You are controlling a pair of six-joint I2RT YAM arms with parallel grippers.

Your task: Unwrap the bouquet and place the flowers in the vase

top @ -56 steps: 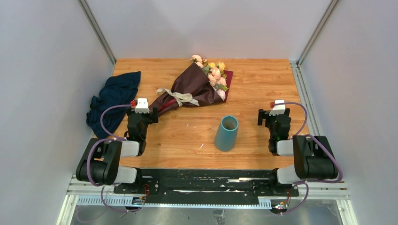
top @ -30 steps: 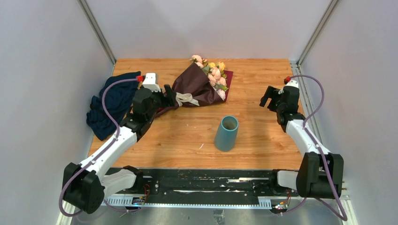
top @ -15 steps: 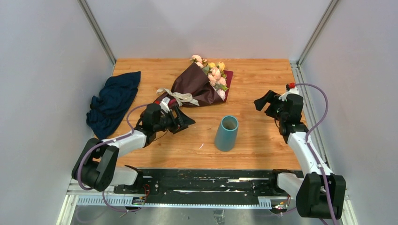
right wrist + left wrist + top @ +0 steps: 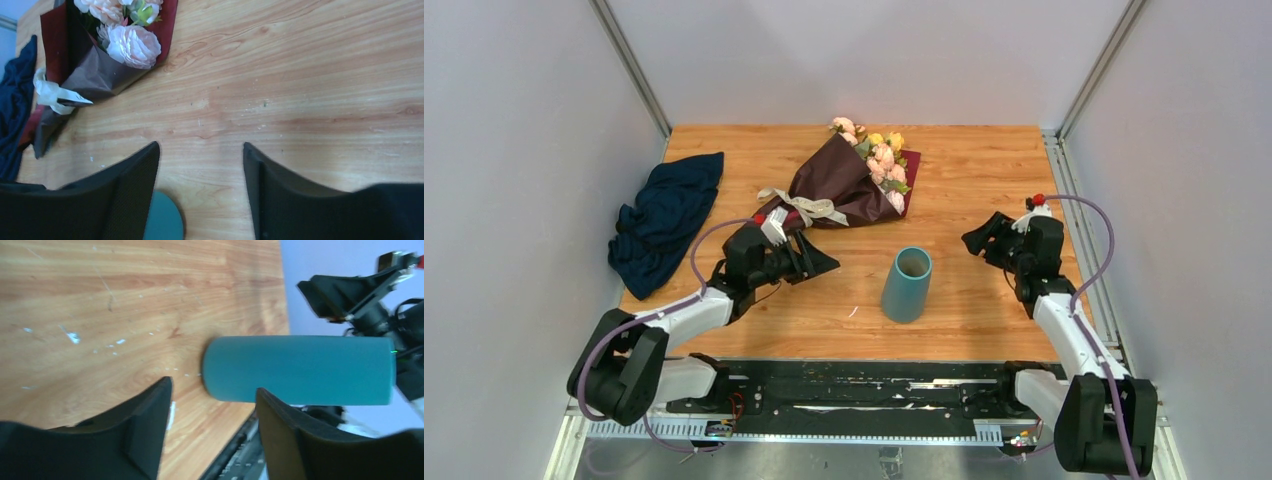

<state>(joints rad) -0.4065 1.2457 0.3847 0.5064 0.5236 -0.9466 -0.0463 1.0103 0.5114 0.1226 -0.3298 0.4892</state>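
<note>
Toward the upper middle of the overhead frame, the bouquet (image 4: 849, 185) lay on its side on the wooden table (image 4: 984, 170). It was a cone of dark maroon wrapping paper (image 4: 834, 175), tied with a beige ribbon bow (image 4: 809, 207) near its narrow lower-left end. The flowers (image 4: 879, 152), pale pink and yellow blooms with green leaves, spilled out at its upper-right end. Below and right of it, near the frame's centre, the vase (image 4: 907, 285) stood upright, teal, plain and tapered, apart from the bouquet. Left of the vase, the left gripper (image 4: 822, 262) hung low over the wood close beneath the bow, pointing toward the vase, its fingers moderately apart and holding nothing. Right of the vase, the right gripper (image 4: 980, 232) had its fingers moderately apart, likewise empty, touching neither vase nor bouquet.
</note>
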